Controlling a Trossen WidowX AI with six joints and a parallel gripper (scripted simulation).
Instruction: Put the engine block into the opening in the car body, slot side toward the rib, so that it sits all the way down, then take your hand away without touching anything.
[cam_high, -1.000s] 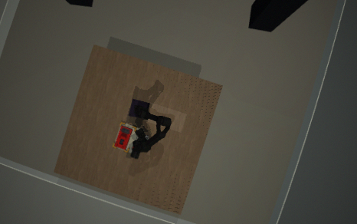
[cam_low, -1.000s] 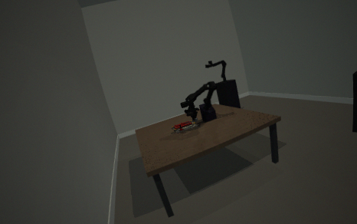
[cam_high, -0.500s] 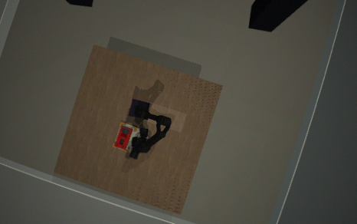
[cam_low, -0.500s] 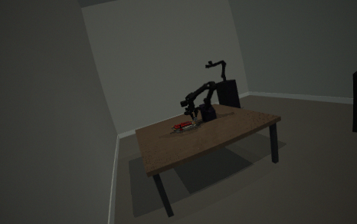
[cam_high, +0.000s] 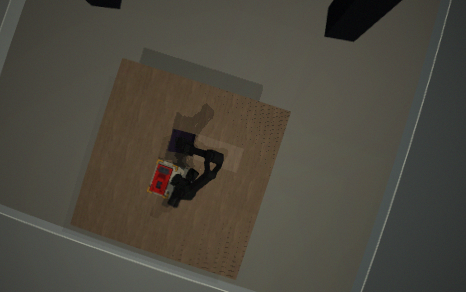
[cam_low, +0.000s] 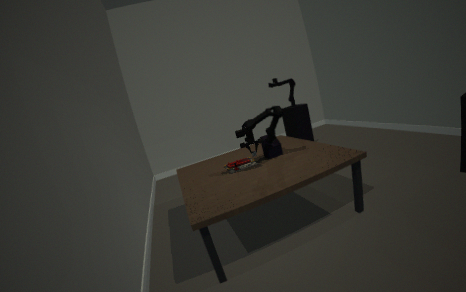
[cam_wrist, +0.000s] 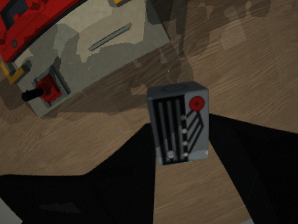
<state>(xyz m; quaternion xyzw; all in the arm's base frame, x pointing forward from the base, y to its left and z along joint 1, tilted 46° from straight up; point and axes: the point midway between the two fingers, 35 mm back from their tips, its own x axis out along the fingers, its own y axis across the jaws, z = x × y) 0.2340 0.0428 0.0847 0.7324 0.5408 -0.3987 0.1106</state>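
My gripper (cam_wrist: 178, 124) (cam_low: 254, 151) is shut on the engine block (cam_wrist: 173, 127), a grey block with black slots on the left of its visible face and a red disc at its upper right. The wrist view shows it between both dark fingers, with wood behind it. The red car body (cam_wrist: 25, 32) (cam_high: 161, 178) (cam_low: 238, 163) lies at the upper left of the wrist view, apart from the block. A dark recess shows at its cut-off edge; I cannot tell whether it is the opening. The rib cannot be made out.
The car body lies on a grey-green tray (cam_wrist: 145, 30) with yellow corner brackets. The tray has a long narrow groove and a recess holding a small red part (cam_wrist: 52, 90) with a black pin. The arm's base (cam_high: 182, 141) (cam_low: 271, 147) stands on the wooden table (cam_high: 115, 125).
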